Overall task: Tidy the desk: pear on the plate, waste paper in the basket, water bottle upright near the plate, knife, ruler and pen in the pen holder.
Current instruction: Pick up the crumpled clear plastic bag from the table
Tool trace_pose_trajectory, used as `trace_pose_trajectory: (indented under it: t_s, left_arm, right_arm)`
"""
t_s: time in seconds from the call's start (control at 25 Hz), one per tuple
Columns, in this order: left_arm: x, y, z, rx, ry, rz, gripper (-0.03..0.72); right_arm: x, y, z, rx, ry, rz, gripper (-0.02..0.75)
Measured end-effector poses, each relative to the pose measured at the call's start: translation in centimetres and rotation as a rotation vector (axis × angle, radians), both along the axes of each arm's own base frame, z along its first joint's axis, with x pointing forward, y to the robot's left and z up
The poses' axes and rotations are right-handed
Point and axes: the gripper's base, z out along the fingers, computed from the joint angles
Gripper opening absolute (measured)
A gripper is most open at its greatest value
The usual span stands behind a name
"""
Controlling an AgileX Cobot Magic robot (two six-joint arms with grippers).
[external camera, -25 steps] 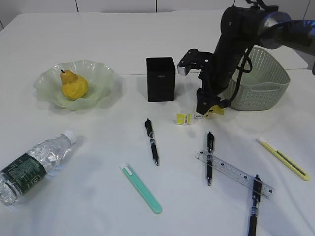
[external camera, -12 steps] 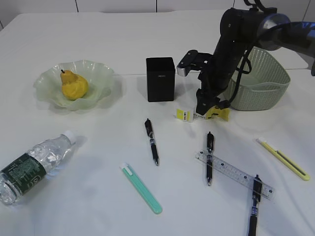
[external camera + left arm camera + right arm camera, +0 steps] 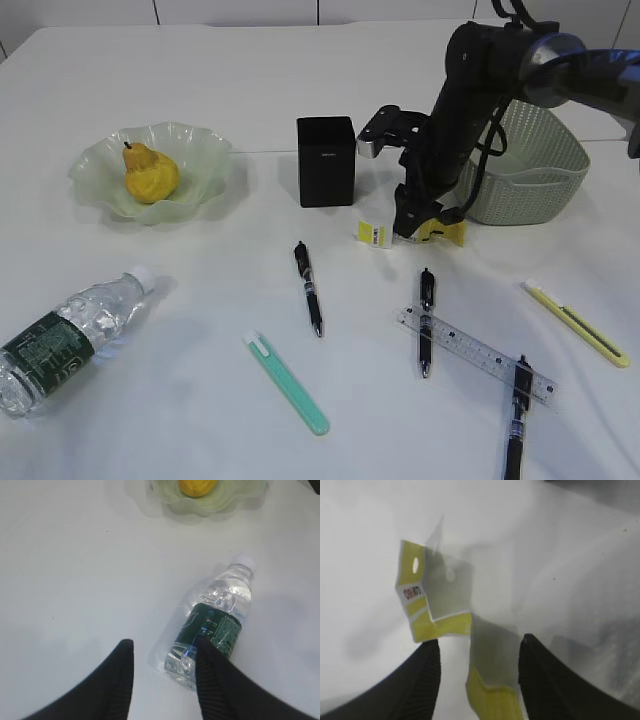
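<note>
The waste paper [image 3: 374, 235], a crumpled clear and yellow wrapper, lies on the desk [image 3: 200, 270] between the pen holder [image 3: 325, 160] and the basket [image 3: 540, 170]. My right gripper [image 3: 410, 228] stands open right over it. In the right wrist view part of the wrapper [image 3: 437, 625] sits between the spread fingers of that gripper [image 3: 480, 640]. The pear [image 3: 150, 175] rests on the plate [image 3: 200, 150]. The water bottle [image 3: 70, 335] lies on its side. My left gripper [image 3: 164, 645] hangs open, its right finger beside the bottle's [image 3: 215, 622] base.
A green knife [image 3: 287, 383] and a yellow knife [image 3: 575, 322] lie near the front. The clear ruler [image 3: 480, 352] lies across two pens [image 3: 425, 320], with another pen to its left [image 3: 308, 287]. The plate's rim [image 3: 165, 492] shows at the top of the left wrist view.
My right arm has edged slightly left and lower over the waste paper, and the wrapper has shifted a little. Nothing else has moved.
</note>
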Motion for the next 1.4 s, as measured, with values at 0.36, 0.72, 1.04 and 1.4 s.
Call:
trace_pose_trajectory:
  t_s: [0.36,0.72,1.04,1.4]
  left_arm:
    - [0.0,0.0,0.0,0.0,0.0,0.0,0.286]
    - [0.0,0.0,0.0,0.0,0.0,0.0,0.286]
    - [0.0,0.0,0.0,0.0,0.0,0.0,0.286]
    - [0.0,0.0,0.0,0.0,0.0,0.0,0.286]
  right_arm:
    - [0.1,0.1,-0.7,0.005,0.009,-0.001,0.406]
    - [0.0,0.1,-1.2,0.004,0.024,0.0,0.246]
    - [0.0,0.1,-1.2,0.01,0.028,-0.014,0.02]
    - [-0.1,0.1,-1.2,0.015,0.052,-0.039,0.015]
